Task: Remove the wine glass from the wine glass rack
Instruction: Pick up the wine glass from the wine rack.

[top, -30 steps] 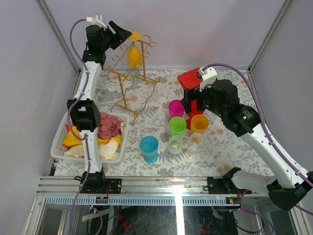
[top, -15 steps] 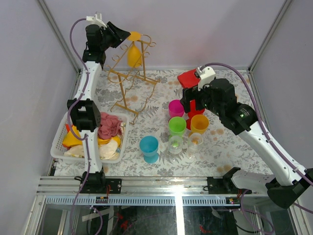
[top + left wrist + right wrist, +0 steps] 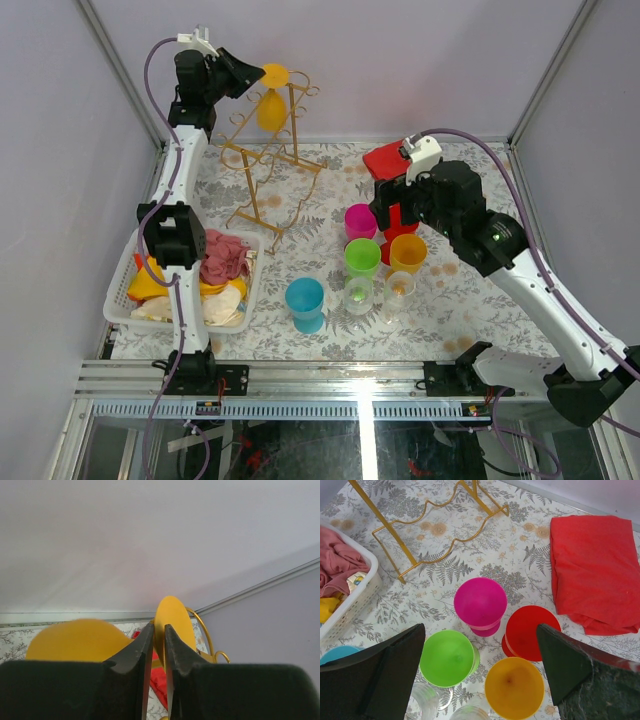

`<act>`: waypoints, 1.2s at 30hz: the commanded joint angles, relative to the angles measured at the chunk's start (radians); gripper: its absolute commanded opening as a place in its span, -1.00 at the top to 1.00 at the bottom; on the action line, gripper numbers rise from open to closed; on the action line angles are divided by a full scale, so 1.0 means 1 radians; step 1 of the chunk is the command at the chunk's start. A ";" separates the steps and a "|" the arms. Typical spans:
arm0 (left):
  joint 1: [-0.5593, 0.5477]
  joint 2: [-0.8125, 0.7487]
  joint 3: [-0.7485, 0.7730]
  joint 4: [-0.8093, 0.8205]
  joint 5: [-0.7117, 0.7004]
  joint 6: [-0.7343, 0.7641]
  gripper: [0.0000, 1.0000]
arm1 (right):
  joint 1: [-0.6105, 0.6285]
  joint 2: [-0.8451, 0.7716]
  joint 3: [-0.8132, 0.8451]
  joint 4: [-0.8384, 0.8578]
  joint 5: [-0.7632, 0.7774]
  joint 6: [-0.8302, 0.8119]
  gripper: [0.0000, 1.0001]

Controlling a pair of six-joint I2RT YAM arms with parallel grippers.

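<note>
The table (image 3: 330, 170) is covered in a pale fern-print cloth, boxed in by plain lilac walls (image 3: 420, 60) and metal posts. The gold rack (image 3: 262, 175) is parked at the back left, and the yellow wine glass (image 3: 268, 108) is hung upside down at its very top. The left gripper (image 3: 159, 626) is seen nearly pressed together, pinching the glass up by its foot. The right gripper (image 3: 480, 625) is spread wide above 4 cups: pink (image 3: 480, 602), green (image 3: 447, 657), orange (image 3: 514, 686), red (image 3: 529, 639). A red cloth (image 3: 592, 570) is laid at the back right, and a white basket (image 3: 115, 290) of cloths is kept front left.
</note>
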 commanded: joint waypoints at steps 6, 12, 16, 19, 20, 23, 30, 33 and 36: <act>-0.004 -0.069 -0.040 0.058 -0.040 -0.022 0.97 | -0.003 -0.041 0.030 0.030 0.011 -0.011 -0.99; -0.003 -0.128 -0.092 0.154 -0.068 -0.136 1.00 | -0.003 -0.048 0.028 0.026 0.000 -0.003 -0.99; -0.002 -0.145 -0.102 0.180 -0.105 -0.186 1.00 | -0.003 -0.057 0.025 0.019 0.001 0.000 -0.99; 0.001 -0.151 -0.101 0.174 -0.133 -0.191 1.00 | -0.003 -0.067 0.023 0.017 0.002 0.001 -0.99; 0.003 -0.153 -0.105 0.170 -0.138 -0.189 1.00 | -0.003 -0.072 0.022 0.016 0.003 0.000 -0.99; 0.005 -0.158 -0.120 0.168 -0.149 -0.187 1.00 | -0.003 -0.080 0.018 0.015 0.005 0.001 -0.99; 0.009 -0.142 -0.138 0.181 -0.137 -0.206 1.00 | -0.003 -0.089 0.009 0.015 0.006 0.001 -0.99; 0.009 -0.128 -0.137 0.186 -0.135 -0.213 1.00 | -0.003 -0.093 0.009 0.013 0.007 -0.001 -0.99; 0.013 -0.117 -0.136 0.190 -0.147 -0.220 1.00 | -0.003 -0.098 0.006 0.013 0.012 -0.006 -0.98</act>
